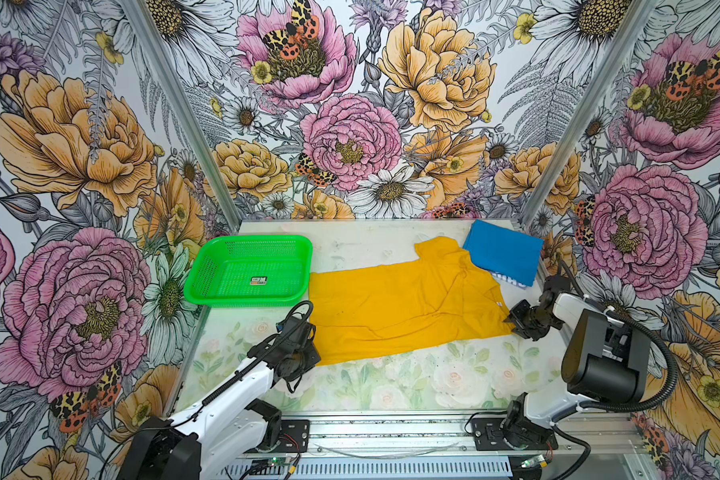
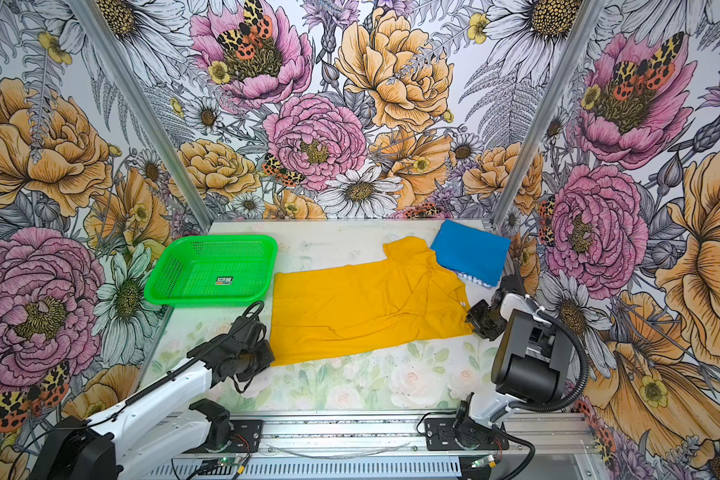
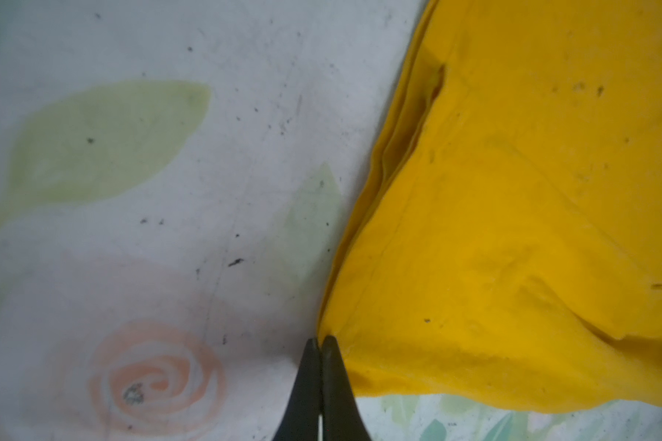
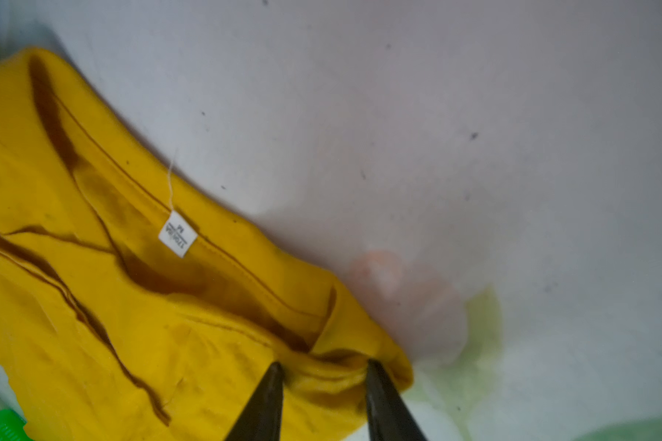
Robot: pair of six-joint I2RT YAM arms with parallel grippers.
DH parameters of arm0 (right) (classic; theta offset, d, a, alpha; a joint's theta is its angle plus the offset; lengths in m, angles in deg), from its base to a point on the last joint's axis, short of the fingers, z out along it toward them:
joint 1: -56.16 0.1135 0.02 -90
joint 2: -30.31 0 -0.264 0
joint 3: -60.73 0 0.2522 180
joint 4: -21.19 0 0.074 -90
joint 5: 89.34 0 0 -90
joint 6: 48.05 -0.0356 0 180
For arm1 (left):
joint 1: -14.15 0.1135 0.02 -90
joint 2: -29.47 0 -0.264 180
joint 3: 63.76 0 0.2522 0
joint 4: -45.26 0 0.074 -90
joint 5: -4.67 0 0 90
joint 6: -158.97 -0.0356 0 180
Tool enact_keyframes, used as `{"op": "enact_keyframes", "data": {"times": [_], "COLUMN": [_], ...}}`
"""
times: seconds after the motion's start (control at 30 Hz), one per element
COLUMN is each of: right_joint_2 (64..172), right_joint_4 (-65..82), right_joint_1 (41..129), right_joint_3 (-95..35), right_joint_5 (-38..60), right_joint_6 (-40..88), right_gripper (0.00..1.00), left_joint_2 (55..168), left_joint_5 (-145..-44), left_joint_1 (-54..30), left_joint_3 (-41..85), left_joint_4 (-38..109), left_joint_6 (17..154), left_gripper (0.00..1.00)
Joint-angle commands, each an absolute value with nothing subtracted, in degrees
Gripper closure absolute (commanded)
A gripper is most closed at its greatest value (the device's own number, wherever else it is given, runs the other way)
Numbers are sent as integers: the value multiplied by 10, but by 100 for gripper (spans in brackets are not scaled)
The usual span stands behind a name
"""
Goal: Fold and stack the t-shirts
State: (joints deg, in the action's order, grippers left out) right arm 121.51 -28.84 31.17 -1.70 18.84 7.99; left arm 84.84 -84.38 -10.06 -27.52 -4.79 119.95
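Note:
The mustard-yellow t-shirt (image 1: 391, 316) (image 2: 358, 316) lies spread across the middle of the table, with one sleeve pointing toward the back. The blue t-shirt (image 1: 504, 249) (image 2: 470, 249) lies folded at the back right, white lettering at its near edge. My left gripper (image 1: 317, 360) (image 3: 320, 340) is shut at the yellow shirt's near left corner, and the cloth (image 3: 493, 248) draws to a point at its tips. My right gripper (image 1: 512, 328) (image 4: 323, 368) is at the shirt's near right corner by the collar. Its jaws stand a little apart, with bunched yellow cloth (image 4: 92, 305) between them.
A green perforated basket (image 1: 250, 240) (image 2: 213, 240) stands at the back left, holding only a small label. Flowered walls close in the left, right and back sides. The arm bases sit on a metal rail along the front edge.

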Motion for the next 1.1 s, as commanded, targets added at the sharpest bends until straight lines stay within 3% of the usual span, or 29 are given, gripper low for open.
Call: {"op": "enact_keyframes", "data": {"times": [0.0,0.03,0.2,0.53,0.83,0.9,1.03,1.07], "right_joint_2": [1231,1223,1122,874,781,760,751,754], "right_joint_4": [-261,-262,-273,-353,-405,-405,-411,-407], "right_joint_1": [319,319,317,318,322,327,350,358], "right_joint_3": [2,7,50,141,154,161,147,136], "right_joint_5": [163,156,77,-31,-61,-54,-59,-58], "right_joint_6": [83,82,61,-5,-55,-60,-56,-42], "right_gripper": [82,89,100,99,96,88,41,35], "left_joint_2": [840,832,800,760,648,632,632,634], "left_joint_5": [-810,-803,-792,-748,-676,-669,-652,-650], "left_joint_1": [-94,-94,-93,-139,-218,-230,-246,-247], "left_joint_3": [-263,-264,-268,-266,-275,-276,-269,-267], "left_joint_4": [-76,-81,-100,-155,-254,-261,-275,-276], "left_joint_6": [1194,1198,1208,1257,1369,1377,1390,1389], "left_gripper": [100,100,100,100,100,100,100,100]}}
